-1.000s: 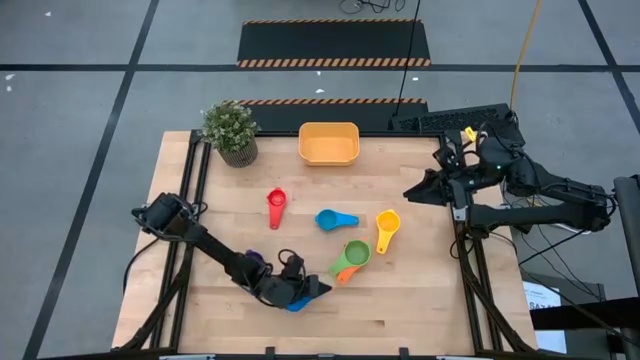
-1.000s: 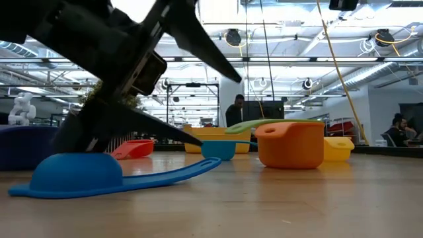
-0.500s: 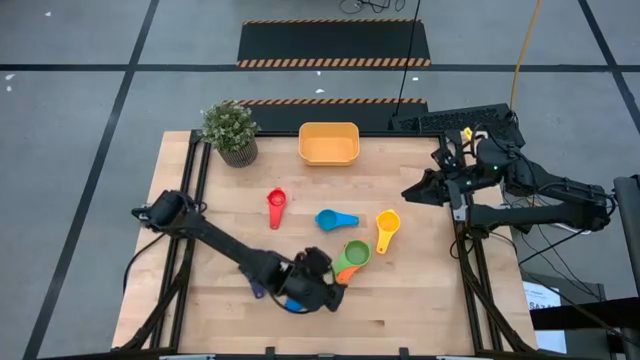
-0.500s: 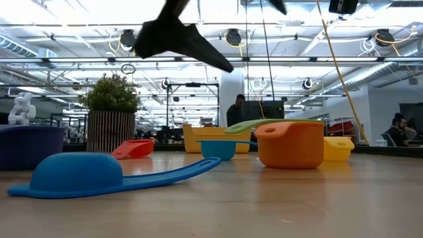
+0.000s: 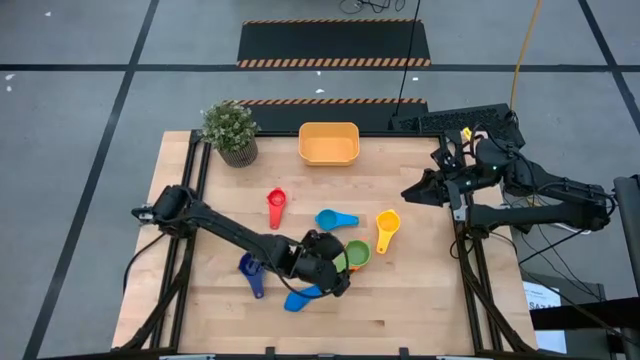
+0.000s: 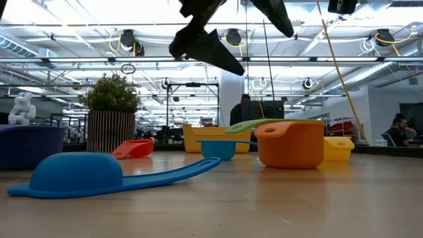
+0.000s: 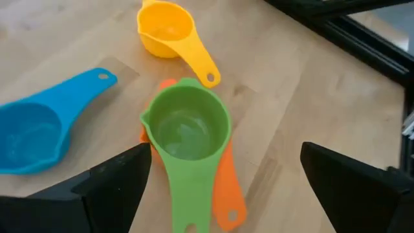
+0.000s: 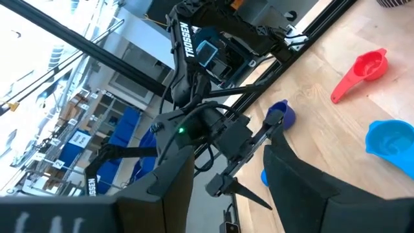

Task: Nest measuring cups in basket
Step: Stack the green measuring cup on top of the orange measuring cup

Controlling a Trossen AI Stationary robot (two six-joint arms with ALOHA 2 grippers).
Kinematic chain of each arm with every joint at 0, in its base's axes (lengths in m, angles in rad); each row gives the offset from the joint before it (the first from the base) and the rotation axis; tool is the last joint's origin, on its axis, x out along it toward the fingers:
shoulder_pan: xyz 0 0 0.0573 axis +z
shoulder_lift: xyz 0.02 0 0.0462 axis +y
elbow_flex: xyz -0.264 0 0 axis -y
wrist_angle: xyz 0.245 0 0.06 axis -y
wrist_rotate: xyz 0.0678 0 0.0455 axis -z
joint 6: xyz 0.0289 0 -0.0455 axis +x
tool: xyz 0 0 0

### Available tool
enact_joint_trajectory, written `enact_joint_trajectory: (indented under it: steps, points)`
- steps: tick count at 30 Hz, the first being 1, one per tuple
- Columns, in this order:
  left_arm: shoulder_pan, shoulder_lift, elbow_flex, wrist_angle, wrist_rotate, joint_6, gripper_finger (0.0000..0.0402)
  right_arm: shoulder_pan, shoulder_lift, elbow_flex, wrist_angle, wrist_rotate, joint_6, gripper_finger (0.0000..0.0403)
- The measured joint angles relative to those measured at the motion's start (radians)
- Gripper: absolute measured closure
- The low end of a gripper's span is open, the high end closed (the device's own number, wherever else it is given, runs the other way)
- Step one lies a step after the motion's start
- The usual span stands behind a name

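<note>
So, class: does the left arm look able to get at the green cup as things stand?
Probably yes. The left gripper hangs open just above the green cup, nothing between them; the orange cup beneath it may complicate the lift.

Cup (image 5: 355, 255) stacked on cup (image 5: 343, 272).

The left gripper (image 5: 338, 272) is no longer sitting over the light blue cup (image 5: 298, 298) at the worktop's front edge; it is now hovering higher, just beside the green cup (image 5: 355, 254), with its fingers (image 7: 110, 184) spreading wider than before. The dark blue cup (image 5: 250, 268), earlier hidden under the arm, is now showing in full.
</note>
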State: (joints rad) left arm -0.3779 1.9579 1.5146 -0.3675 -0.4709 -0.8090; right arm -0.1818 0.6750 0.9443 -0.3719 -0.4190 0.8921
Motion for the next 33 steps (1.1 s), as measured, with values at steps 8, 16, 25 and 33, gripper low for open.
enact_joint_trajectory:
  steps: [8,16,25,33]
  points:
    - [-0.008,0.094,0.0,-0.002,0.132,-0.04,0.0002,0.0,0.0,0.0,0.0,-0.001,-0.022,0.0222]
    - [-0.029,0.127,0.001,0.023,0.105,-0.096,0.0002,0.0,0.0,0.0,-0.001,-0.004,-0.024,0.0222]
    - [-0.016,0.139,0.006,0.014,0.104,-0.128,0.0002,0.0,0.0,0.0,-0.001,-0.004,-0.041,0.0222]
    - [-0.005,0.136,0.096,-0.109,0.076,-0.064,0.0002,0.0,0.0,0.0,-0.001,-0.005,-0.042,0.0222]
